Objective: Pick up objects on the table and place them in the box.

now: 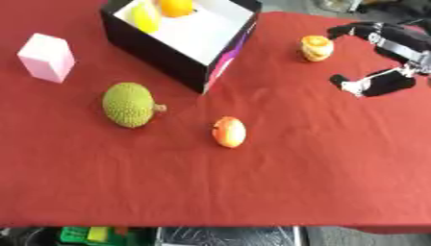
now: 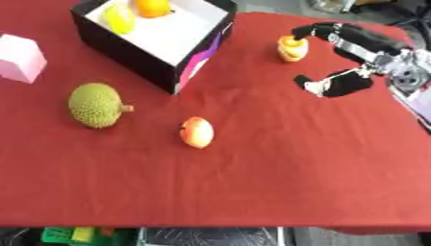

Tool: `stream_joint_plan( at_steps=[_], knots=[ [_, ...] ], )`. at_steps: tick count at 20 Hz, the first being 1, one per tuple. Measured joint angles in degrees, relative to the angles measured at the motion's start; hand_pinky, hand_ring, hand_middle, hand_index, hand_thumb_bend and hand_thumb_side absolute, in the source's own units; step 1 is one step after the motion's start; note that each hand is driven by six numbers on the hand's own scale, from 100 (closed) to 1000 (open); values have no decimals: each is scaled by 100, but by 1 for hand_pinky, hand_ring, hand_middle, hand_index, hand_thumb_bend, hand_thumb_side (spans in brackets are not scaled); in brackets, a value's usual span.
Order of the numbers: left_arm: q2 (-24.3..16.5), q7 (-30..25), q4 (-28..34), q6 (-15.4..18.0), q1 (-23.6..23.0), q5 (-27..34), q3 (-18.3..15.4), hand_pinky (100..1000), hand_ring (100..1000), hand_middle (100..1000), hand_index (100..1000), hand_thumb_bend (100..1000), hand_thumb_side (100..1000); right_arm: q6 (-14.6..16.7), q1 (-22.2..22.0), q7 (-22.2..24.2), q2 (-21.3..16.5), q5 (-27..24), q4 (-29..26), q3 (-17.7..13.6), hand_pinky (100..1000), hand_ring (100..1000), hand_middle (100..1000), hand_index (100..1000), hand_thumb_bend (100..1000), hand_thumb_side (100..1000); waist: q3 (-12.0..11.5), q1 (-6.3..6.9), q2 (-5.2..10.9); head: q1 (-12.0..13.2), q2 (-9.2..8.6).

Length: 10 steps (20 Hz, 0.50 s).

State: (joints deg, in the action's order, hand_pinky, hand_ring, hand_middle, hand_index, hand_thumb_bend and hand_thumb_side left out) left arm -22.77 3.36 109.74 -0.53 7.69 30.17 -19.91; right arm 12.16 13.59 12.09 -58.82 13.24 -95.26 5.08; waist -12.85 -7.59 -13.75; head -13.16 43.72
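Right eye view: my right hand (image 2: 358, 62) spread wide, holding nothing, fingers just beside the orange fruit (image 2: 291, 48) right of the box (image 2: 134, 60); I'd bracket it squarely before curling, then lift clear of the box wall.

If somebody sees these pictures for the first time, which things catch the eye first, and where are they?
The black box at the back, left of centre, stands out, white inside, with a yellow fruit and an orange already in it. In front of it on the red cloth lie a spiky green fruit and an apple. At the far right the right hand is spread open beside a small orange fruit.
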Motion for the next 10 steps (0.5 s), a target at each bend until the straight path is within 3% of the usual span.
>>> stream_joint_plan(
  at_steps=[3, 8, 9, 10],
  knots=[
    [0, -18, 0, -1, 33, -20, 0, 756, 868, 817, 832, 180, 698, 125, -114, -84, -67, -156, 0, -120, 1000, 963, 847, 954, 244, 193, -23, -25, -49, -2, -6],
    [1, -62, 0, -1, 87, -57, 2, 756, 869, 816, 831, 181, 699, 247, -150, -400, -95, -415, 43, -248, 1000, 963, 854, 954, 283, 189, -77, -43, -174, -36, -86],
    [2, -72, 0, 0, 107, -61, 4, 756, 869, 816, 831, 180, 698, 273, -149, -467, -102, -445, 65, -273, 1000, 964, 854, 953, 249, 168, -96, -52, -197, -53, -110],
    [2, -79, 0, 3, 123, -66, 6, 756, 869, 816, 831, 180, 698, 300, -145, -532, -112, -462, 85, -294, 1000, 964, 853, 952, 283, 168, -120, -63, -224, -71, -139]
  ],
)
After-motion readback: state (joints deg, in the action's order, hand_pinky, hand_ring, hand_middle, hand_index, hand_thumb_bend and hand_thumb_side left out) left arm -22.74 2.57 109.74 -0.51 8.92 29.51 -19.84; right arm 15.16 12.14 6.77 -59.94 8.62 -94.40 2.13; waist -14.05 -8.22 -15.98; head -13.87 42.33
